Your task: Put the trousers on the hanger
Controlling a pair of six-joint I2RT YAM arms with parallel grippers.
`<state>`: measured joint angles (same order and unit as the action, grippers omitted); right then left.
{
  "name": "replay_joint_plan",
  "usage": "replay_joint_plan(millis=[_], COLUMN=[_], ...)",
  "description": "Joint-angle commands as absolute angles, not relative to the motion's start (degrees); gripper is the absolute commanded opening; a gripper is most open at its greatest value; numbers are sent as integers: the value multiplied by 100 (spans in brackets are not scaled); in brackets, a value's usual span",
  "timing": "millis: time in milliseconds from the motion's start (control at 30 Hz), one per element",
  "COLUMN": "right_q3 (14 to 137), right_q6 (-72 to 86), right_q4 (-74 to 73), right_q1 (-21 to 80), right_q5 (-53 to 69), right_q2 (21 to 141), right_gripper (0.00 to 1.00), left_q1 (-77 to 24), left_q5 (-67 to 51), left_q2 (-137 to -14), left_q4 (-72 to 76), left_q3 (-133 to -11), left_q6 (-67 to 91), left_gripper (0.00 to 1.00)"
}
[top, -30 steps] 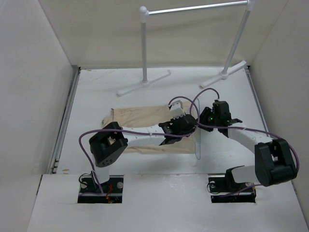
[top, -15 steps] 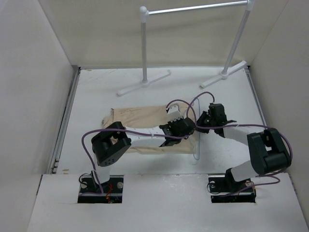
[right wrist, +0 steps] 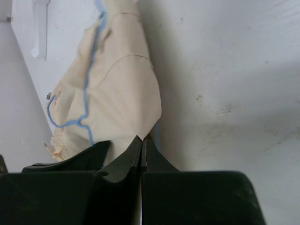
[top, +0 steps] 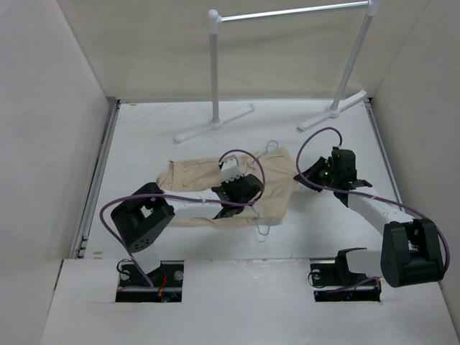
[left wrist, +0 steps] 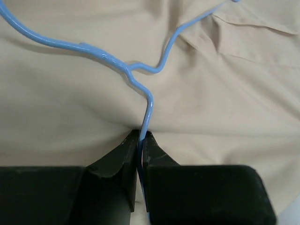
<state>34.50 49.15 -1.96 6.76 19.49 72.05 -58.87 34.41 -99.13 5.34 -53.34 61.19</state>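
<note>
The beige trousers (top: 194, 176) lie flat across the middle of the table. They also fill the left wrist view (left wrist: 225, 84) and show in the right wrist view (right wrist: 122, 98). The thin pale blue hanger (left wrist: 117, 63) lies across their right part. Its wire shows in the top view (top: 263, 227) and the right wrist view (right wrist: 86, 93). My left gripper (top: 244, 192) (left wrist: 140, 136) is over the trousers, shut on the hanger's wire. My right gripper (top: 307, 172) (right wrist: 142, 139) is at the trousers' right end, shut on the edge of the cloth.
A white garment rack (top: 215, 72) with a metal rail stands at the back, its feet (top: 215, 123) on the table. White walls close in the left, right and back. A metal strip (top: 97, 172) runs along the left edge.
My left gripper has moved left with the hanger, from beside the trousers' right edge to over the cloth. My right gripper has closed on the trousers' right end.
</note>
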Motion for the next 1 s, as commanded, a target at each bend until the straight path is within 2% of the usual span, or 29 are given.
replay_joint_plan(millis=[0, 433, 633, 767, 967], right_q3=[3744, 3603, 4121, 4447, 4369], right_q6=[4931, 4886, 4992, 5019, 4878], right_q4=[-316, -439, -466, -545, -729], right_q1=[567, 163, 48, 22, -92], right_q5=[1934, 1758, 1705, 1609, 1486], right_q2=[7198, 7259, 7505, 7611, 7717], right_gripper=[0, 0, 0, 0, 0], left_q1=[-5577, -4830, -5127, -5523, -5076], left_q5=[3937, 4166, 3982, 4367, 4632], left_q2=[-9212, -8131, -7927, -8191, -7753], left_q4=[316, -263, -527, -1026, -1415], left_q3=[-4932, -4096, -3998, -4332, -4254], left_q6=[5933, 5441, 5537, 5738, 5757], left_gripper=[0, 0, 0, 0, 0])
